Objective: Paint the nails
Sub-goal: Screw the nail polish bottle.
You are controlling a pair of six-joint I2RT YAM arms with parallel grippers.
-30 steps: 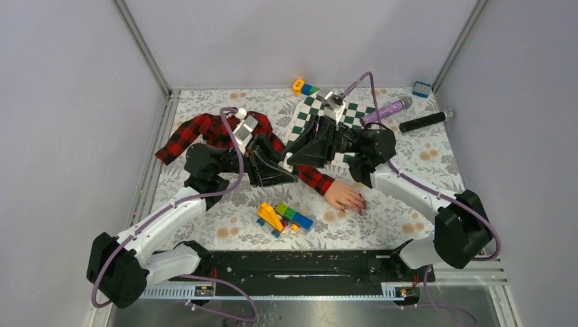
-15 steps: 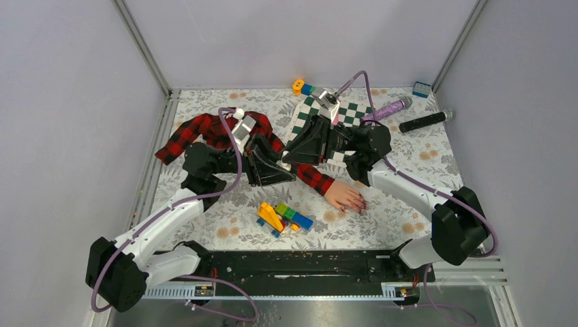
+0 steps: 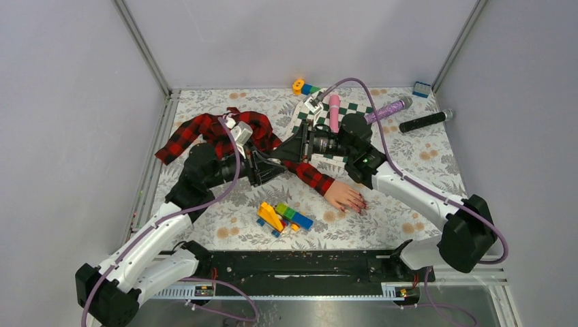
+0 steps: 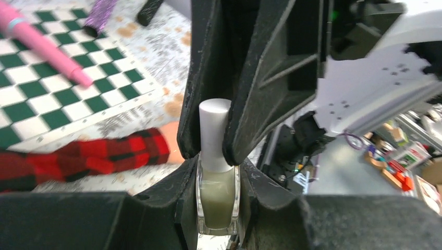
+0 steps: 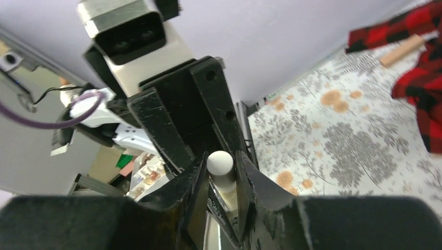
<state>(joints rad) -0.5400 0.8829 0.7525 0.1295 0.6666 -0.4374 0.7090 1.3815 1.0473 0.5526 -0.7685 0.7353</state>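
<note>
- Left tool (image 4: pixel 216 177) is gripping the polish bottle (image 4: pixel 217 200) by its body; right tool (image 5: pixel 221 166) is clamping the cap (image 4: pixel 213 130).
- Step in hand, as judged: uncapping.
- Nails (image 3: pixel 360 204) are resting on the mannequin hand (image 3: pixel 344 196), on the table (image 3: pixel 409 204), apart from both tools.
- Next move calls for twisting the cap free while steadying the bottle.

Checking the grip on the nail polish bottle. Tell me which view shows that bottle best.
Left wrist view: the bottle shows nearly whole, its glass held by the left gripper, its white cap pinched by the right gripper. The right wrist view shows the cap, end-on, and part of the bottle beyond it. In the top external view the grippers hide it.
</note>
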